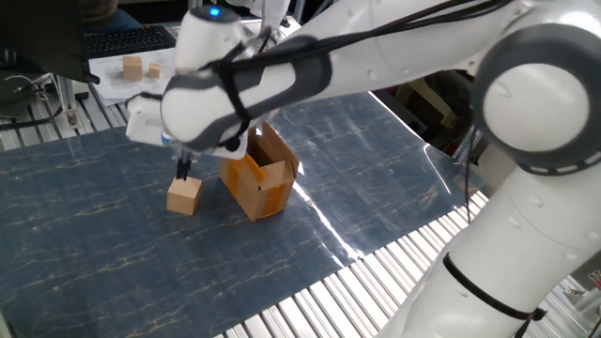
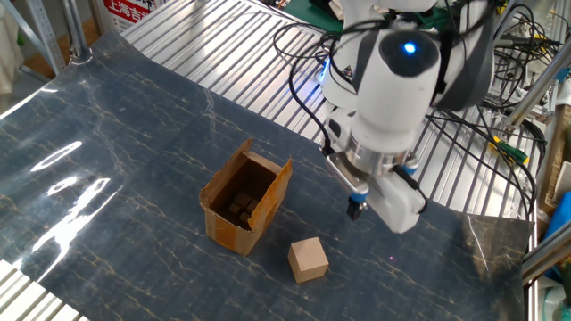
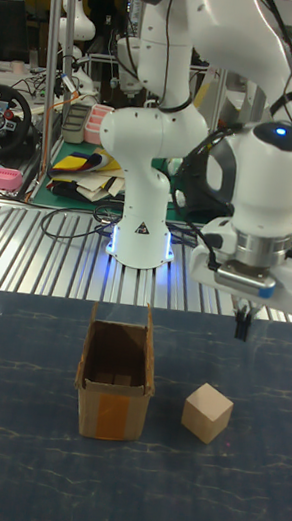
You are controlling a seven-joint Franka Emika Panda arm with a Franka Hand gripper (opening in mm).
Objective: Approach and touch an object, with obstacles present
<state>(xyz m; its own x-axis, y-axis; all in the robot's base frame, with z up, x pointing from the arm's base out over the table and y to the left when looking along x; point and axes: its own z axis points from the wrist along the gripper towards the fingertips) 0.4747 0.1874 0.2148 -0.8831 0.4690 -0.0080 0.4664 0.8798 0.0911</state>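
The object, a plain light-tan wooden cube, rests on the blue marbled mat. Beside it stands the obstacle, an orange-brown cardboard box with raised flaps. My gripper hangs just above and slightly behind the cube, apart from it. Its fingers are shut with nothing between them. In the tall fixed view the fingertips sit well above the cube's top.
Small dark blocks lie inside the box. Two pale wooden blocks sit on white paper at the back by a keyboard. Slatted metal table surrounds the mat; cables run behind the arm.
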